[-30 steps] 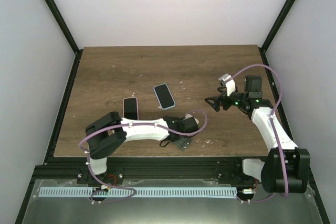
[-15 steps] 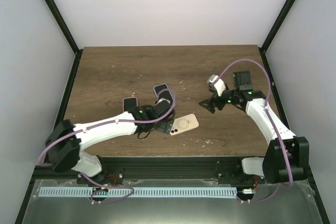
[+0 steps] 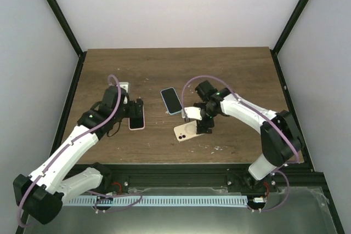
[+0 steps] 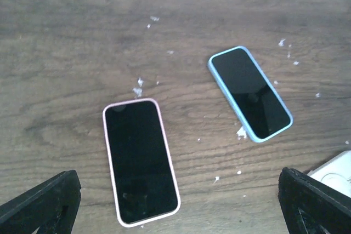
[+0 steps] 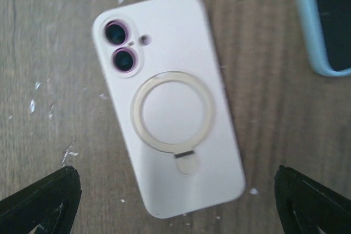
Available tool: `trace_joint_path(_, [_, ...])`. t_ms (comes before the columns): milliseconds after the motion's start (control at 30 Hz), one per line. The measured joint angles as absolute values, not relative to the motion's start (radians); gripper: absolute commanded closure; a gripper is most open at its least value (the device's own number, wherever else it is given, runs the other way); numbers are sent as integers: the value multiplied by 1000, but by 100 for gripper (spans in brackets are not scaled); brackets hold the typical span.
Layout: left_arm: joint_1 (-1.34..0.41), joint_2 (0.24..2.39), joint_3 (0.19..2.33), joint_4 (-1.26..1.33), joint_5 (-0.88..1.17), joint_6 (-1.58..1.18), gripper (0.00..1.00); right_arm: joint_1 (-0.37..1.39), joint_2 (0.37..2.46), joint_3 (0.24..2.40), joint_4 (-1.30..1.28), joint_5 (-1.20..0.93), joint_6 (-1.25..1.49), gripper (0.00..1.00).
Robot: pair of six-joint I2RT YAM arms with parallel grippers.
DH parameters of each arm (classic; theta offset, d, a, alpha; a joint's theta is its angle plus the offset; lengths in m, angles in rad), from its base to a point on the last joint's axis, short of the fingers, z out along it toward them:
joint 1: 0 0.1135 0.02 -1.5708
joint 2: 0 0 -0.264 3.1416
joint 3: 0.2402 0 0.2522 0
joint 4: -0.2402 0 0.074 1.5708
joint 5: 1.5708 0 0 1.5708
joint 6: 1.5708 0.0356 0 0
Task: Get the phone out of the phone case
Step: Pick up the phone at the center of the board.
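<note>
A phone in a cream case [image 5: 170,108] lies face down near the table's front centre, camera lenses and ring stand facing up; from above the cream case [image 3: 185,131] shows too. My right gripper [image 5: 175,198] hangs open over it, one finger on each side, touching nothing; seen from the top, the right gripper [image 3: 204,122] stands at the case's right end. A phone in a pink case [image 4: 140,160] lies screen up to the left. My left gripper [image 4: 175,206] is open above the pink case [image 3: 136,114], apart from it; in the top view the left gripper [image 3: 124,113] is over its far end.
A phone in a blue case [image 3: 171,100] lies screen up between the other two, a little farther back; the blue case [image 4: 250,92] is also in the left wrist view. White crumbs dot the wooden table [image 3: 230,69]. Black frame posts flank the table.
The left arm swung from the front centre to the left, over the pink-cased phone. The cream-cased phone came into sight where that arm was. The right arm moved left over it.
</note>
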State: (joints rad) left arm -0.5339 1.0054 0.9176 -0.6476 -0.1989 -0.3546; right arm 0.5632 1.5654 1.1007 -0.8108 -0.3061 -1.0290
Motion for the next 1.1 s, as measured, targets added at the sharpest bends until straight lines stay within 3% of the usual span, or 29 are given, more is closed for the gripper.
trace_joint_path(167, [-456,980,866,-630,-163,-334,8,648,1633,1135,-891,-199,-1101,2])
trace_joint_path(433, [-445,900,854,-589,-154,-310,4,687,1749,1276,-958,-147,-1141,2])
trace_joint_path(700, [-445,878,844,-584,-220,-310,2,724,1838,1282,-966,-122,-1116,9])
trace_joint_path(1100, [-445,854,823,-576,-242,-303,2,744,1869,1260,-921,-47,-1078,10])
